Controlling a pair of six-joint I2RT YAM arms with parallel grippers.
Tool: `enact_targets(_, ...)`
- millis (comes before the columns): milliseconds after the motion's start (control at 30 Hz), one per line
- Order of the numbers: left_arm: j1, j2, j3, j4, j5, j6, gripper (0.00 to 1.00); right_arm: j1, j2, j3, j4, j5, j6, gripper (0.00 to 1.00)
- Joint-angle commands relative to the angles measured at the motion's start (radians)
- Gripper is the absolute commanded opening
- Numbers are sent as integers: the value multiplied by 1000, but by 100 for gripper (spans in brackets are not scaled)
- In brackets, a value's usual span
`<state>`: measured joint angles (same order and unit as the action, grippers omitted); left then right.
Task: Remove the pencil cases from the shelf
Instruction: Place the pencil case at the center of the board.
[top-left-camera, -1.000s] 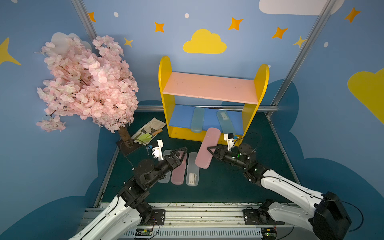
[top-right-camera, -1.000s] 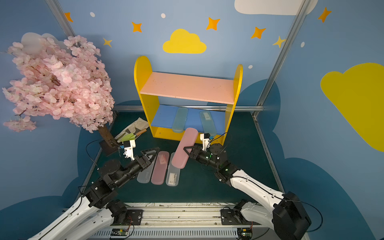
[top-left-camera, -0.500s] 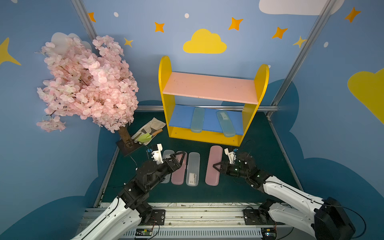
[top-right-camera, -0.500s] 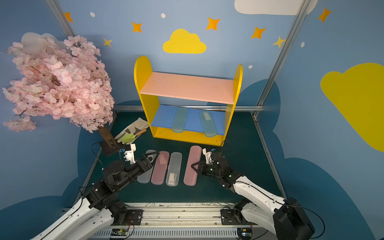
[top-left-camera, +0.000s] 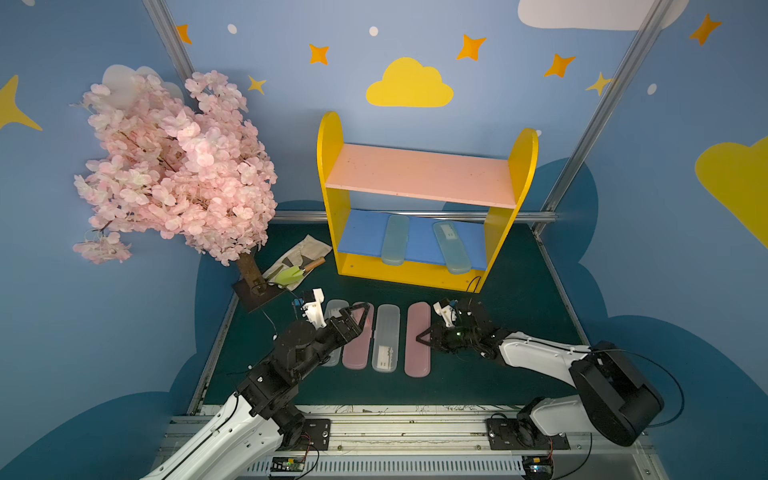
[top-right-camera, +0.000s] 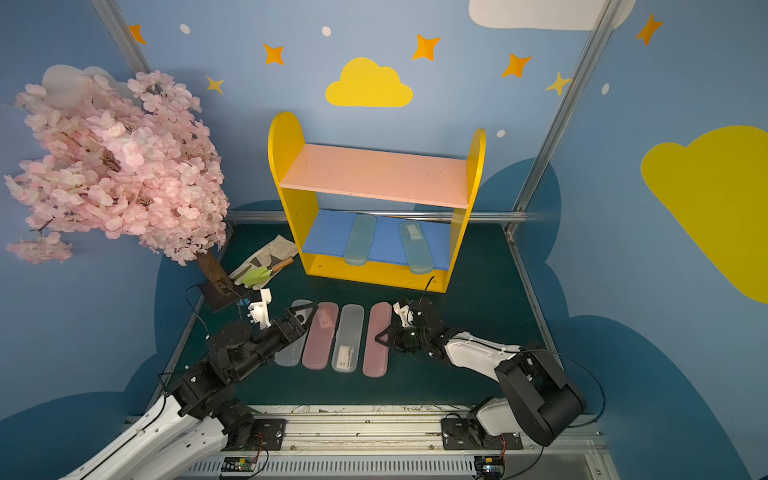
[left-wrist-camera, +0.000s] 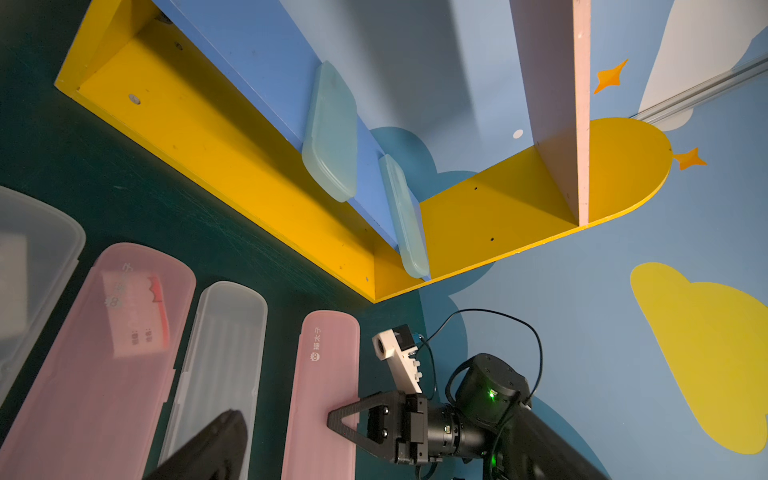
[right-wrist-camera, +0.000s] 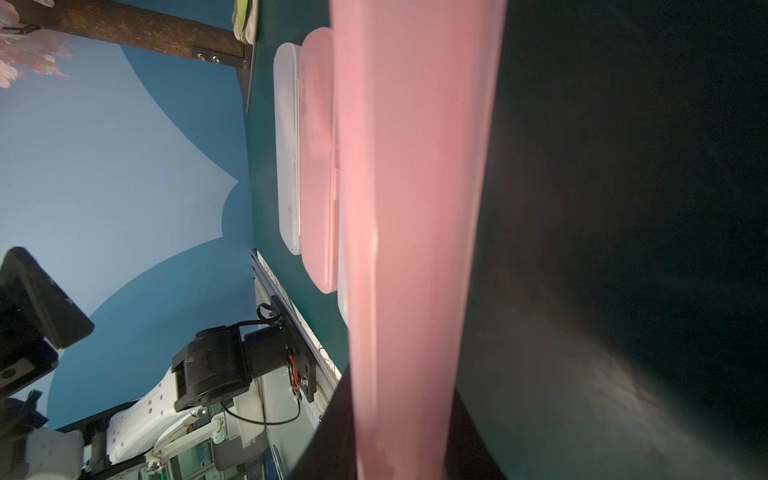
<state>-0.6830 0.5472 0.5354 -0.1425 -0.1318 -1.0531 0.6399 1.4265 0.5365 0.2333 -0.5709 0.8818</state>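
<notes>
Right gripper clamps a translucent pink case lying flat. Left gripper gapes wide, empty. Two pale-blue cases occupy the shelf.

Noted: the shelf has yellow side panels and base, a pink upper board and a blue lower board. The plain blue case is pale translucent blue. The labelled blue case is the same blue, label white. The table is dark green. Half-hidden frosted case: milky white. Labelled pink case: white label edged red. Labelled frosted case: white label. Printed pink case: small white print. Tree: pink blossom, brown trunk. Glove beige, trowel green. Walls blue, cloud yellow, star orange.
</notes>
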Motion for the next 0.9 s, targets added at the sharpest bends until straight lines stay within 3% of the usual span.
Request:
enact_targets(0,-1,-21,-19,-11,-18,1,100,-8,50,42,83,-57,-2,13)
enact_targets(733,-1,-35,-55,18,-34,-11,100,-23,242,63,192,-84,36,12)
enact_targets(867,0,-33,-57,21,-34,-15,100,-28,253,63,189,-87,35,16)
